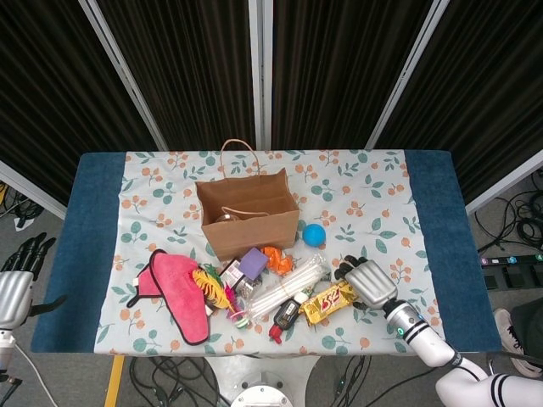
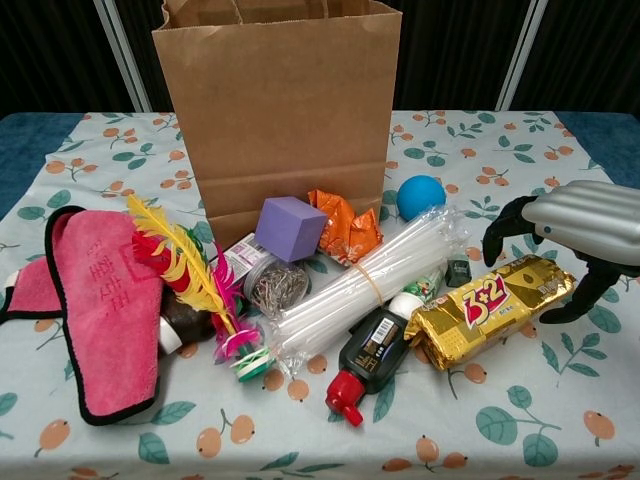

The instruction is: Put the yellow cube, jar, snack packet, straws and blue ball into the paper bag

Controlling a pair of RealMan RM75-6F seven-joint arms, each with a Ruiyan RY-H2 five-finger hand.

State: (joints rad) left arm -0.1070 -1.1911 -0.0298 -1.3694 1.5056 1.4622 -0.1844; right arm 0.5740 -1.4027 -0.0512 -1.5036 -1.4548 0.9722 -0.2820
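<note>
The brown paper bag stands open behind the pile. In front of it lie a clear jar of paper clips, a bundle of straws, a gold snack packet and a blue ball. My right hand hovers with fingers spread and curved over the gold packet's right end, holding nothing. My left hand hangs off the table's left edge, fingers apart and empty. No yellow cube shows.
A purple cube, an orange wrapper, a black bottle with a red cap, a feather toy and a pink cloth crowd the front of the floral tablecloth.
</note>
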